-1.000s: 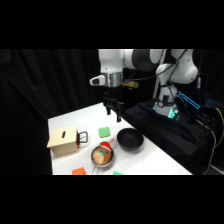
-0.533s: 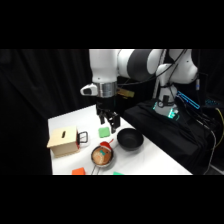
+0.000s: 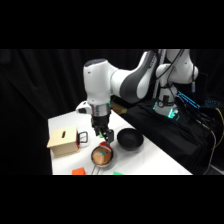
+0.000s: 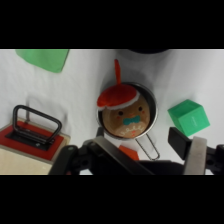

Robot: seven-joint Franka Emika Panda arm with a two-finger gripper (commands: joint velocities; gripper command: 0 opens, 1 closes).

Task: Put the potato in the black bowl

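From the side, the white arm's gripper hangs just above the small silver metal pan holding the rounded tan-orange potato; the matte black round bowl sits just beside. At the wrist, the fingers are spread, empty, over the pan and potato.

The side camera stands off beside the worktop, looking across and down from some way back, while the wrist camera looks steeply down from close above, both taking in the metal pan
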